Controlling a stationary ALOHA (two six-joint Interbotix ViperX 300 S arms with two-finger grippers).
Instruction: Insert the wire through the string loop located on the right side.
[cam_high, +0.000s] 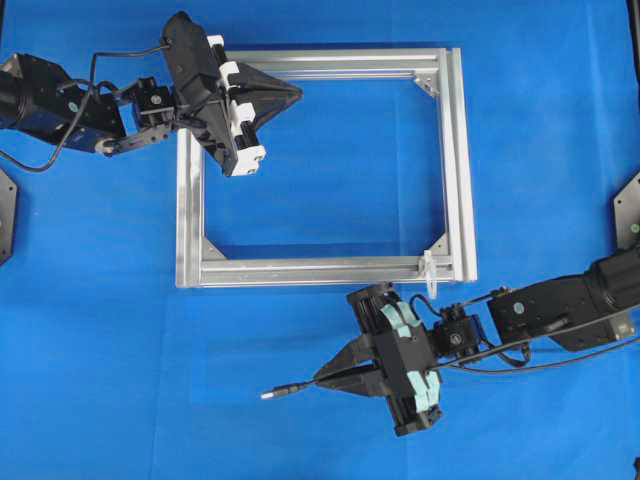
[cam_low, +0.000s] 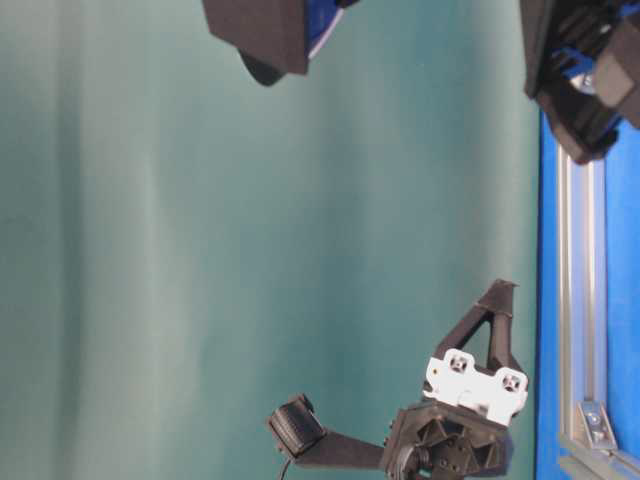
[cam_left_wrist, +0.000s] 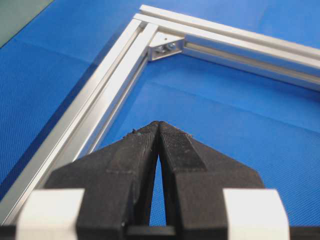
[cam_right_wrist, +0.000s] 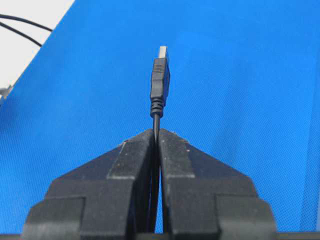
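Left gripper (cam_high: 290, 93): jaws pressed together on nothing, poised over the silver frame (cam_high: 188, 200) at its 11 o'clock corner; the left wrist view shows bare blue mat (cam_left_wrist: 240, 115) beyond the tips and a corner bracket (cam_left_wrist: 165, 47) at 12 o'clock. Wire (cam_high: 285, 391): thin black cable, silver-tipped plug at 7 o'clock of the frame, off the bars, pointing toward 9 o'clock. Right gripper (cam_high: 325, 380): jaws clamped on the wire just behind the plug's moulded collar, plug (cam_right_wrist: 160, 82) projecting straight ahead. Handling, as judged: light, limp along its length, rigid only at the plug; the short grip behind the collar is the sound place, keeping the tip from drooping. String loop (cam_high: 428, 268): small, whitish, standing on the near bar at the frame's 5 o'clock corner, well apart from the plug; likely flimsy, yielding to any nudge. Containers: the frame alone encloses anything, and inside it lies plain mat.
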